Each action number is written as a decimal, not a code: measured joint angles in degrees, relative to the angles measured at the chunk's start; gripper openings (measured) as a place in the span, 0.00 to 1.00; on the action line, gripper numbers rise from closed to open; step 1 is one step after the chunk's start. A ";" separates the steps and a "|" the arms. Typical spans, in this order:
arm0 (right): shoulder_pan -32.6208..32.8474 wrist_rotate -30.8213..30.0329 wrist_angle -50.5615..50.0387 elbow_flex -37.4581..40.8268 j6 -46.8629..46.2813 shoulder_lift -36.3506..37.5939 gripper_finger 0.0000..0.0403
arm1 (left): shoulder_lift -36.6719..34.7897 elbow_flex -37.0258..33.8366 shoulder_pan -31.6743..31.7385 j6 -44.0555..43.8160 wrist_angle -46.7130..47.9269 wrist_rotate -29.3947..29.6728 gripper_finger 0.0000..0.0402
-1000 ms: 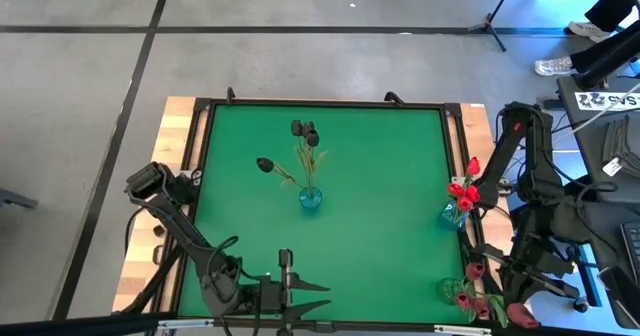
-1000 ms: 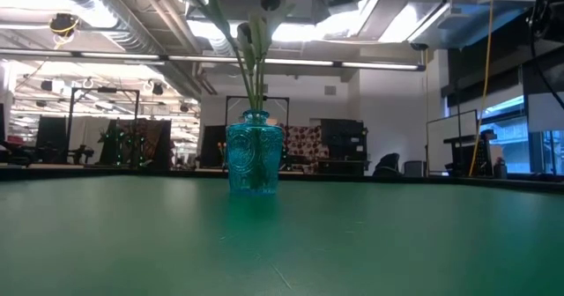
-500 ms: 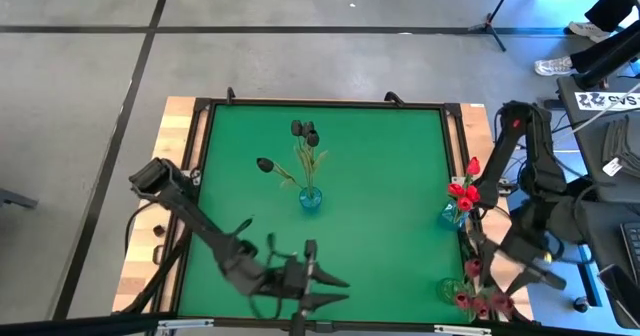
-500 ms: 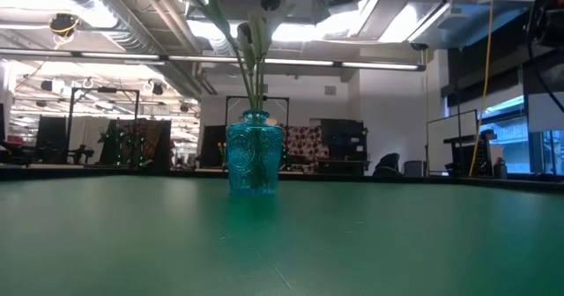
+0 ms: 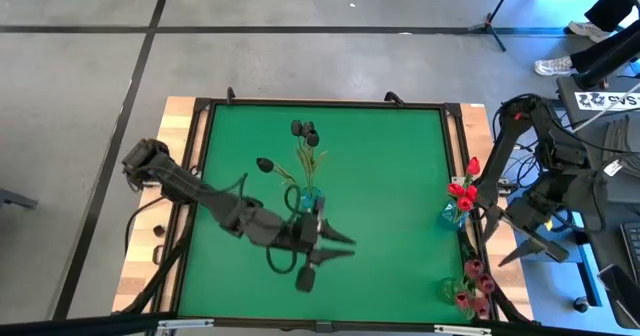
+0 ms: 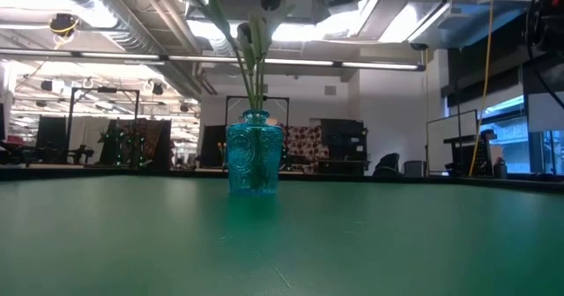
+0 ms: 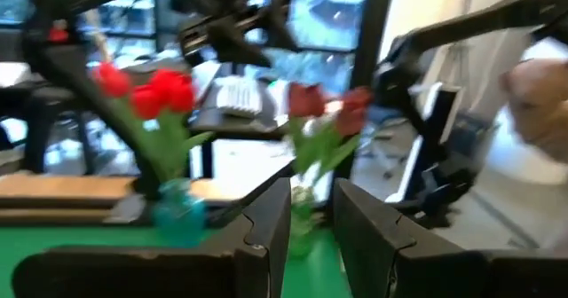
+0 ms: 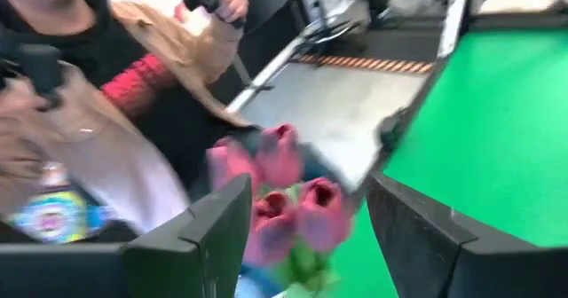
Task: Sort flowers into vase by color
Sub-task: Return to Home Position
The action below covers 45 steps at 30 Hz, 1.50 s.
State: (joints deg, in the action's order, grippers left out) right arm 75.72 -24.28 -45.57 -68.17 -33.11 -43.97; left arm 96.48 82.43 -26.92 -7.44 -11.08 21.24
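The left arm [image 5: 200, 198] reaches from the table's left edge toward its middle. Its left gripper [image 5: 343, 247] lies just on the near side of the blue vase [image 5: 310, 198]; the fingers [image 7: 266, 236] stand a narrow gap apart and hold nothing. The right arm [image 5: 560, 191] is folded up off the table's right edge, and the right gripper [image 8: 308, 187] is part open and empty. Four black tulips [image 5: 304, 131] stand in the blue vase, their heads partly cut off in the low view. Red tulips [image 5: 462, 191] fill a teal vase [image 5: 452, 214] at the right edge. Dark pink tulips [image 5: 474, 284] sit in the green vase [image 5: 449, 289] at the near right corner, blurred in both wrist views. A person [image 8: 98, 112] shows beyond the table.
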 joint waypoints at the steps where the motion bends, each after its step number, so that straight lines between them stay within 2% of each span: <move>1: 0.00 -1.83 -0.15 -0.10 0.91 -0.05 0.56 | -0.72 0.00 0.88 0.04 1.91 -0.01 0.21; 4: 0.00 -9.64 0.40 -0.10 3.81 0.20 0.56 | -3.94 -0.07 3.59 0.62 7.05 -0.56 0.21; 8: -0.16 -18.91 4.16 -0.15 8.45 1.87 0.56 | -9.21 -0.07 7.14 5.68 10.05 -6.98 0.21; 12: -3.02 -23.12 6.85 -0.21 12.70 4.05 0.56 | -13.40 -0.91 10.14 8.21 12.49 -12.15 0.21; 15: -7.24 -25.61 5.86 -0.21 14.26 5.53 0.56 | -15.58 -4.28 12.91 7.74 12.71 -12.05 0.21; 19: -14.41 -25.63 4.44 -0.21 14.55 6.97 0.56 | -19.55 -10.74 15.78 5.46 9.75 -11.97 0.21; 25: -26.04 -17.90 4.21 -0.20 17.55 7.23 0.56 | -29.59 -22.09 17.36 6.23 4.61 -11.93 0.21; 30: -36.46 -12.90 7.23 -0.18 26.55 6.69 0.56 | -41.31 -31.58 20.98 5.07 4.33 -12.28 0.21; 35: -48.13 -4.76 7.67 -0.21 32.31 6.90 0.56 | -52.18 -41.21 25.91 4.59 5.19 -21.16 0.21; 40: -58.26 3.89 10.28 -0.12 37.45 3.66 0.56 | -62.85 -49.67 26.47 4.88 5.37 -17.49 0.21; 43: -62.46 8.55 11.43 -0.10 38.24 2.02 0.56 | -69.87 -54.37 25.26 5.48 5.45 -17.22 0.21; 45: -64.30 10.73 11.18 -0.10 38.13 1.12 0.56 | -74.83 -57.66 24.34 4.99 6.11 -14.53 0.21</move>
State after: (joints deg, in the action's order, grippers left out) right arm 11.43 -13.55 -34.39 -68.27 5.02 -42.85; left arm 21.65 24.78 -2.58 -2.45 -4.97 6.71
